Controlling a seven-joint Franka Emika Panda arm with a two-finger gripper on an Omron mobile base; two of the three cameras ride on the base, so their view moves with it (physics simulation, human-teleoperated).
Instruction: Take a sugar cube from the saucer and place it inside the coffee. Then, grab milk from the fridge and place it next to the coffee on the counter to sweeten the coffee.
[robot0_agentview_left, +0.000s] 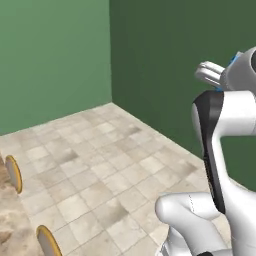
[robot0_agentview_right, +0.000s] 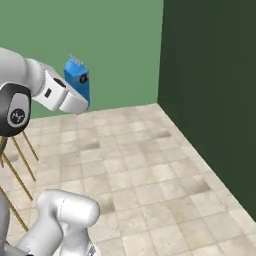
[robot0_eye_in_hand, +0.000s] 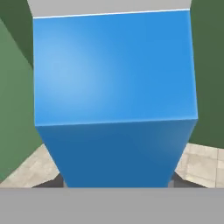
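Note:
The milk (robot0_agentview_right: 76, 75), a blue carton with a gabled top, hangs in the air in front of the green wall. My gripper (robot0_agentview_right: 83, 86) is shut on it, reaching in from the left of the right base view. In the hand view the milk (robot0_eye_in_hand: 114, 87) stands right in front of the camera, its lower end clamped in my gripper (robot0_eye_in_hand: 116, 181); dark fingertips peek out on both sides of it. A sliver of the blue carton (robot0_agentview_left: 233, 61) shows behind the arm in the left base view. The sugar cube, saucer, coffee and fridge are out of view.
A beige tiled floor (robot0_agentview_right: 140, 165) runs to a light green wall (robot0_agentview_left: 50, 55) and a dark green wall (robot0_agentview_right: 210, 75) that meet in a corner. A marbled top's edge (robot0_agentview_left: 11, 225) with round orange-rimmed discs (robot0_agentview_left: 13, 173) lies low left. Thin wooden legs (robot0_agentview_right: 22, 170) stand at the left.

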